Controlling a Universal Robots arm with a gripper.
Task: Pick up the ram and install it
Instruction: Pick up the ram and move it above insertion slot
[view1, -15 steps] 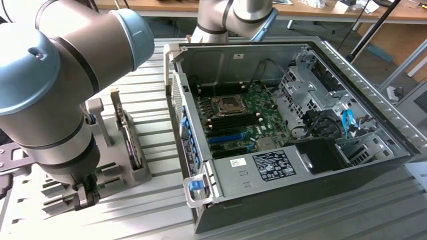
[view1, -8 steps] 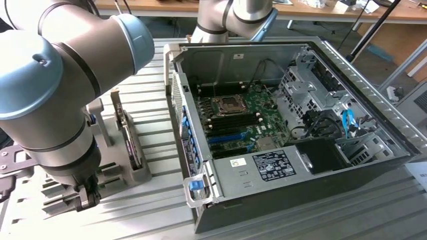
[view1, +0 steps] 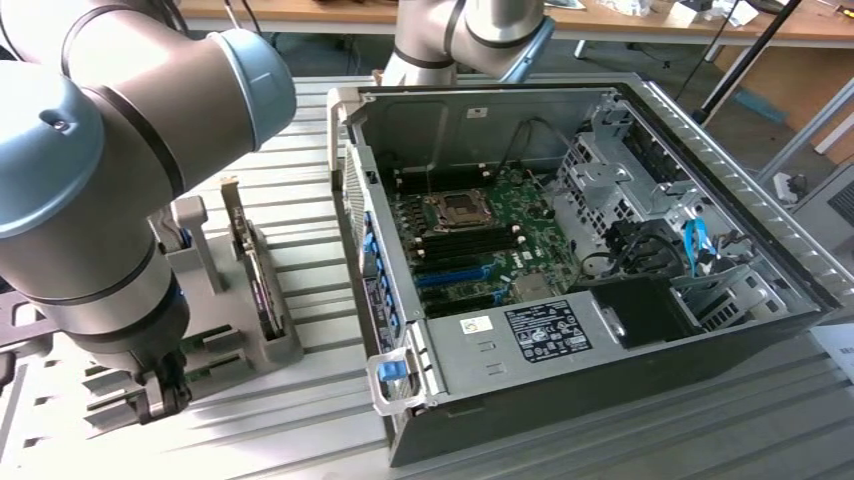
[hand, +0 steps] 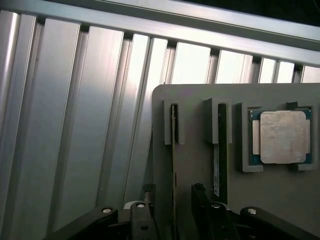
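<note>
Concealment: the ram (hand: 173, 145) is hiding its faces and chips; one end is running behind the gripper (hand: 172, 189).
Appearance: presenting edge-on as a thin green strip.
Location: standing in a slot of the gray holder (hand: 195, 165), beside a second card (hand: 216, 170).
Tool: gripper standing open, fingers (hand: 202, 210) straddling the ram.

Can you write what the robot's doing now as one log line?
gripper: open | position: astride ram | ram: on edge in holder slot, not lifted
</note>
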